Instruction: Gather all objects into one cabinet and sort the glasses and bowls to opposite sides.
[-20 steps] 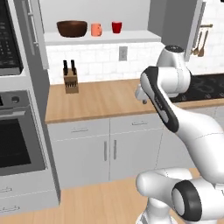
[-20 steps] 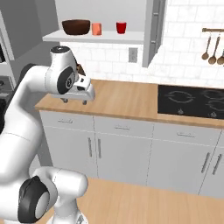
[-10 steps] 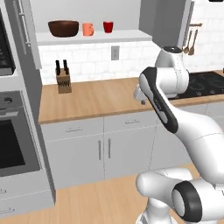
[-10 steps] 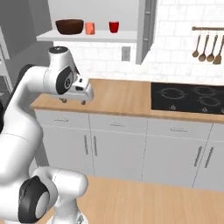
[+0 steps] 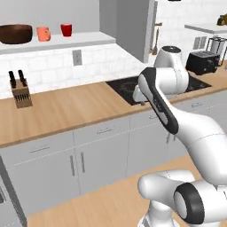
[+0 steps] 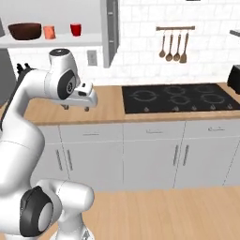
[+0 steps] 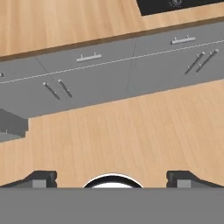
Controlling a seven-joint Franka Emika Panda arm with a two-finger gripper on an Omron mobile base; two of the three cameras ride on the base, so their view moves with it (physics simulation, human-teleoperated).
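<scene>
On the pale shelf (image 5: pixel 88 41) of the open wall cupboard stand the dark brown bowl (image 5: pixel 15 33), the salmon-orange mug (image 5: pixel 43 33) and one red cup (image 5: pixel 66 29); they show again as bowl (image 6: pixel 25 31), mug (image 6: pixel 49 32) and cup (image 6: pixel 76 29). The second red cup is out of view. The cupboard's grey door (image 6: pixel 110 29) stands open beside them. My gripper (image 6: pixel 76 108) hangs over the floor in front of the counter and points down, far below the shelf. In the hand view the gripper (image 7: pixel 111 179) is open with nothing between its fingertips (image 7: pixel 42 179), above the wooden floor.
A knife block (image 5: pixel 20 91) stands on the wooden counter (image 5: pixel 66 108) at the left. A black hob (image 6: pixel 178 97) lies to the right, with utensils (image 6: pixel 173 47) hanging above it. A toaster (image 5: pixel 201 62) sits far right. White under-counter doors (image 7: pixel 109 78) face the floor.
The base has turned to the right, so the whole scene has slid left in both base views. The arm keeps the same pose, and the gripper stays open.
</scene>
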